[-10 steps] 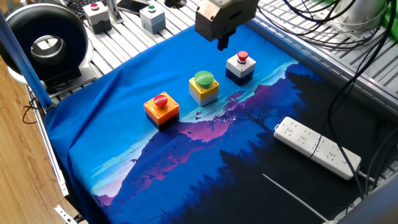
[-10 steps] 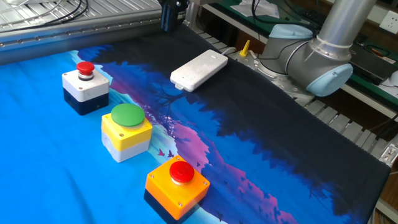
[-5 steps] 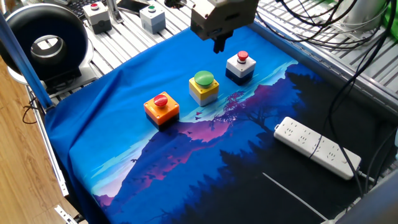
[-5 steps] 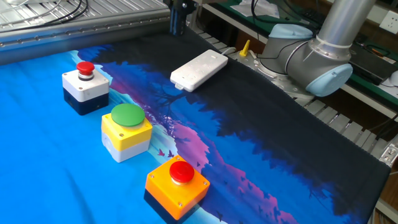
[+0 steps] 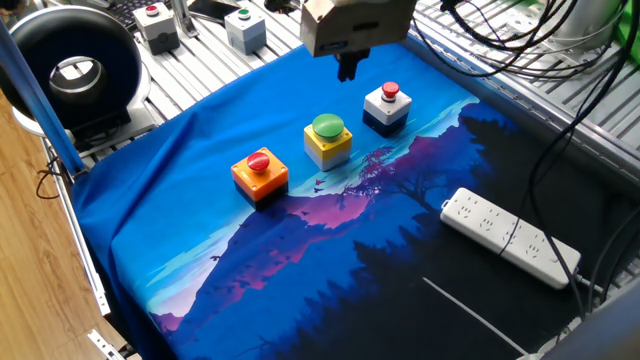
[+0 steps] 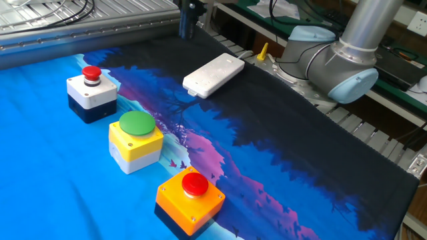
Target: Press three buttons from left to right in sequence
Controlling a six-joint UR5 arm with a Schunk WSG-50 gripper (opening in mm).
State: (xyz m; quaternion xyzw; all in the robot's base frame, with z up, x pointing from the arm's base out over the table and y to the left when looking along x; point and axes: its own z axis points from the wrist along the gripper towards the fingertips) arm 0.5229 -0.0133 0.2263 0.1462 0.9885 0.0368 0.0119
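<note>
Three button boxes stand in a row on the blue cloth: the orange box with red cap at the left, the yellow box with green dome in the middle, the white-and-navy box with small red cap at the right. My gripper hangs in the air above the cloth, behind the yellow and white-and-navy boxes, touching none. Its fingers show as one dark tip with no gap. In the other fixed view the orange box, yellow box and white-and-navy box show, with the gripper at the top edge.
Two grey button boxes sit on the metal slats beyond the cloth. A white power strip lies on the dark part of the cloth. A black round device stands at the far left. The arm's base and cables flank the table.
My gripper has drifted a little left and slightly up, away from the white-and-navy box toward the space behind the yellow box. The buttons have not moved.
</note>
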